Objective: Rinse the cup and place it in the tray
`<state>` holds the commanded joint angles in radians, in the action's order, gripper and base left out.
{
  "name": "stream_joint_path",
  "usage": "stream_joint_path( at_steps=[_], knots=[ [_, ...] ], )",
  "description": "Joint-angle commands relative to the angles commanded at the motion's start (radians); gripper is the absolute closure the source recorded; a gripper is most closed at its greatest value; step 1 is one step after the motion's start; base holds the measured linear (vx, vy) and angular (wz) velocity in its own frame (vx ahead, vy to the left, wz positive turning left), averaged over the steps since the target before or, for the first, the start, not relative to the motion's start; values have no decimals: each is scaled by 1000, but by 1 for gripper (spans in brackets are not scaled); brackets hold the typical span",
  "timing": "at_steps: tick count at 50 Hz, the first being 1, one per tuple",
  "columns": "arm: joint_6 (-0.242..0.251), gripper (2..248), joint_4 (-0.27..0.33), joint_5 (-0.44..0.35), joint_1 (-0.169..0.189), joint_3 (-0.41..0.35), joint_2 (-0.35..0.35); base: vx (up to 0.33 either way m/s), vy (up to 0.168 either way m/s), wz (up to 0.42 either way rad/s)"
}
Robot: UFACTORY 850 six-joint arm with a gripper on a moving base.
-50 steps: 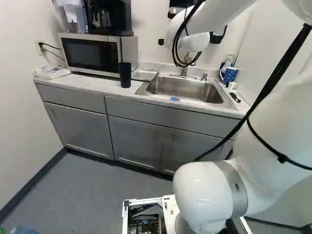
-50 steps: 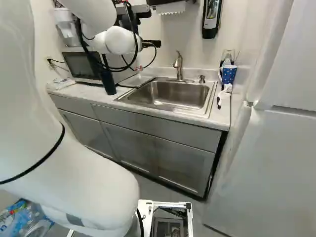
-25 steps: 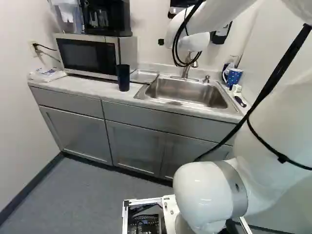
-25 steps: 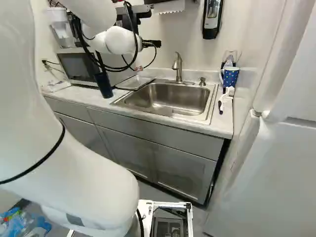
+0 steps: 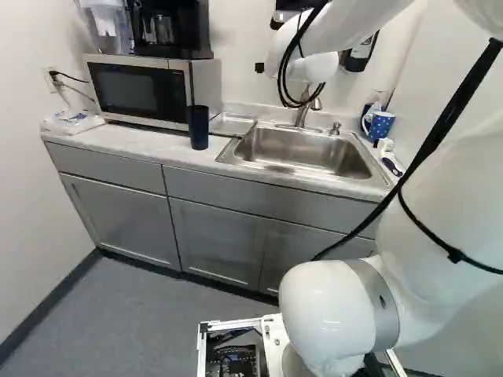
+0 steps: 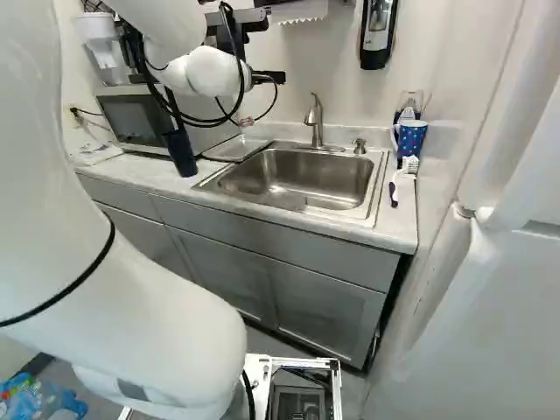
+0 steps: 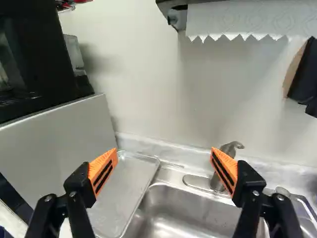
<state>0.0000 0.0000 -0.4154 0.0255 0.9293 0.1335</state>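
Note:
Black parts of my gripper [image 5: 259,68] show beside the white wrist, high over the sink [image 5: 302,154]. In the wrist view the gripper [image 7: 164,150] is open, its orange pads wide apart with nothing between them. The dark blue cup [image 5: 198,127] stands upright on the counter, left of the sink and in front of the microwave. A blue dotted mug [image 6: 409,137] is at the counter's right end. The shallow metal tray [image 7: 125,186] lies between microwave and sink, ahead of and below the fingers. The faucet [image 6: 315,118] rises behind the basin.
Microwave [image 5: 137,90] on the counter's left, with a coffee maker [image 5: 171,30] on top. A brush [image 6: 402,179] lies right of the sink. Paper towels [image 7: 247,20] and a soap dispenser [image 6: 377,35] hang on the wall. A white fridge-like cabinet [image 6: 472,332] stands close on the right.
The base has moved a little nearer the counter and turned slightly, so the whole scene has shifted in both base views. The arm keeps its pose above its lowest joint; the cup stands where it stood.

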Motion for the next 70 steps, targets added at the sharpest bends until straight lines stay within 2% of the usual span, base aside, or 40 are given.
stream_joint_path(
  at_steps=[37,70],
  knots=[
    [0,3,0,3,8,30,-32,12,1,0],
    [0,3,0,83,38,107,-112,0,0,0]
  ],
)
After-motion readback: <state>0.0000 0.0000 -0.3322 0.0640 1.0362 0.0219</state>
